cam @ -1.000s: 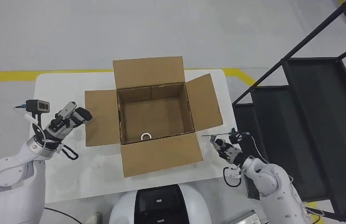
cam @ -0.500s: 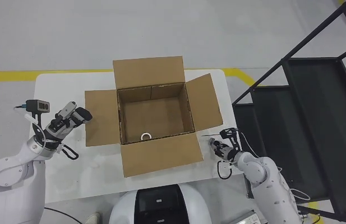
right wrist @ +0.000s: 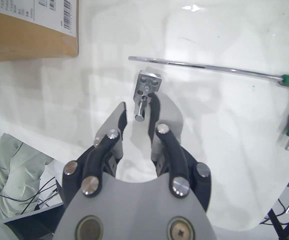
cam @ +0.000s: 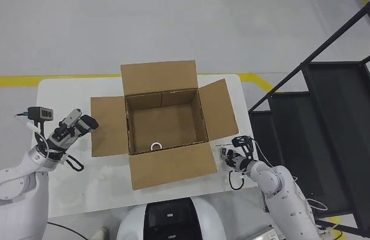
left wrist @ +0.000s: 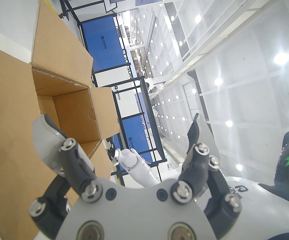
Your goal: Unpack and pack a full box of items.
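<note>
An open cardboard box stands mid-table with a small white ring on its floor. My right gripper is low over the table by the box's front right corner. In the right wrist view this gripper is open, its fingers on either side of the pin of a small metal block lying on the table. Just beyond lies a green T-handle hex key. My left gripper hovers left of the box; its wrist view shows it open and holding nothing.
The box's four flaps are spread out, and the front flap carries printed labels. A dark metal stair frame stands right of the table. The table edge is close behind my right gripper.
My right arm has moved left, bringing its gripper from near the table's right edge closer to the box's front flap. The left arm and the box have stayed put.
</note>
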